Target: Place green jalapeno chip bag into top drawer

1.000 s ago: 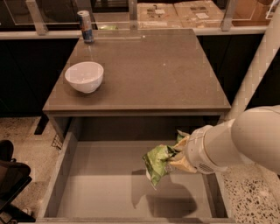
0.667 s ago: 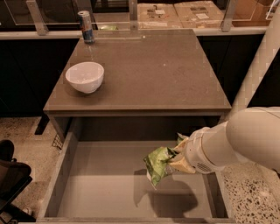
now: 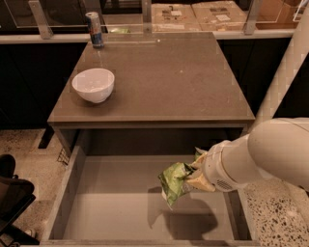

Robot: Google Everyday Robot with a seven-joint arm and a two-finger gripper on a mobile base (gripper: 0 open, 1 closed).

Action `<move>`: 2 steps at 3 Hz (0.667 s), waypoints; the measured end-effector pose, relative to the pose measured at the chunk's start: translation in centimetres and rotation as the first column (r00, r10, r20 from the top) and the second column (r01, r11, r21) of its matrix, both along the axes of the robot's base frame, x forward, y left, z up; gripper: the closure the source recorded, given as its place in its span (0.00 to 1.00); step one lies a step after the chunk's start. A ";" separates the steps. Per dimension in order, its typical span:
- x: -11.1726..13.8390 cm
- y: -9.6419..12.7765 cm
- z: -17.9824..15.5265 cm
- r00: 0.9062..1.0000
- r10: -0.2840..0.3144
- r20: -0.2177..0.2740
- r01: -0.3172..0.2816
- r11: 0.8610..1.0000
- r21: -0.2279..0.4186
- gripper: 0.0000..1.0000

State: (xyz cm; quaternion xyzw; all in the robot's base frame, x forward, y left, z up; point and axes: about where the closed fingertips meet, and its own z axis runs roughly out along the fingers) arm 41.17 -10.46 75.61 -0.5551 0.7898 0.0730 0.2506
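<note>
The top drawer (image 3: pixel 111 202) stands pulled out below the table, wide and shallow with a smooth grey bottom. My gripper (image 3: pixel 194 176) reaches in from the right on a thick white arm and is opening around the green jalapeno chip bag (image 3: pixel 174 182). The wrinkly green and white bag hangs from the fingers above the right half of the drawer's floor, and its shadow falls on the bottom below it.
A white bowl (image 3: pixel 93 85) sits on the left of the brown tabletop (image 3: pixel 164 77). A drink can (image 3: pixel 95 29) stands at the table's back left corner. Cardboard boxes (image 3: pixel 193 14) lie behind. A dark chair (image 3: pixel 12 198) is at the lower left.
The arm and the bag have barely moved; the bag hangs in about the same place over the drawer.
</note>
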 end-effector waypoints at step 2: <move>0.0 0.0 -0.4 1.000 0.002 -0.010 -0.002 1.000 -0.006 0.13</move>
